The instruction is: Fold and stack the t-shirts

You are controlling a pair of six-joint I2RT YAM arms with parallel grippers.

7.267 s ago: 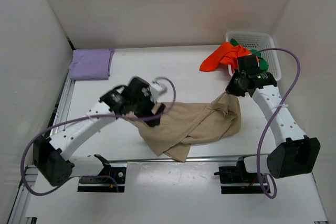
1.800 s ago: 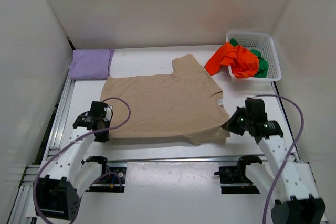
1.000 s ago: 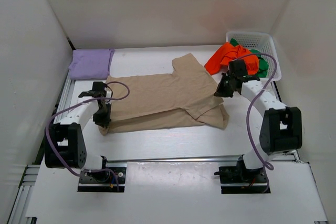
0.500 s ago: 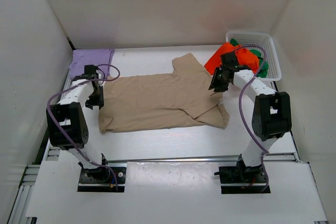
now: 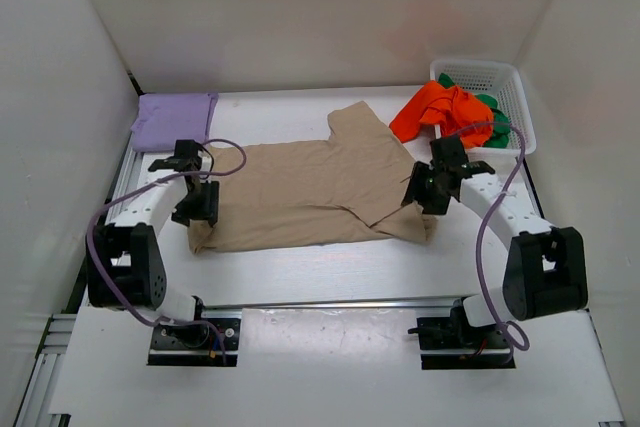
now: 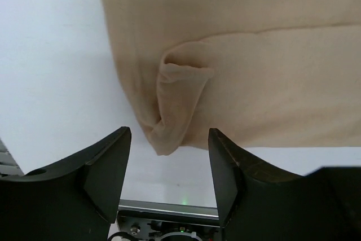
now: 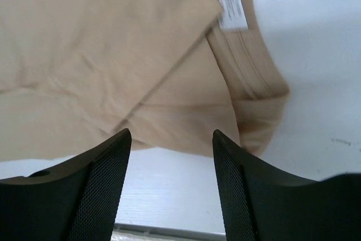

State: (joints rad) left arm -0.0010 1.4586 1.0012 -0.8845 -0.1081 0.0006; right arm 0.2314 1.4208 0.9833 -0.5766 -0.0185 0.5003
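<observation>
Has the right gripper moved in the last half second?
Yes. The right gripper has pulled back toward the table's near edge, away from the white basket. It now hangs open over the collar end of the beige t-shirt.

Up at two o'clock, the green t-shirt (image 5: 497,119) is nearly buried under the orange-red t-shirt (image 5: 450,109), with only scraps peeking out. From above, the left arm (image 5: 150,190) covers the nine o'clock edge of the beige t-shirt (image 5: 300,197), and the right arm (image 5: 490,197) covers its three o'clock end. Left wrist view: the beige cloth runs off at twelve and three. Right wrist view: a white label (image 7: 230,4) at one o'clock, print too blurred to read.
</observation>
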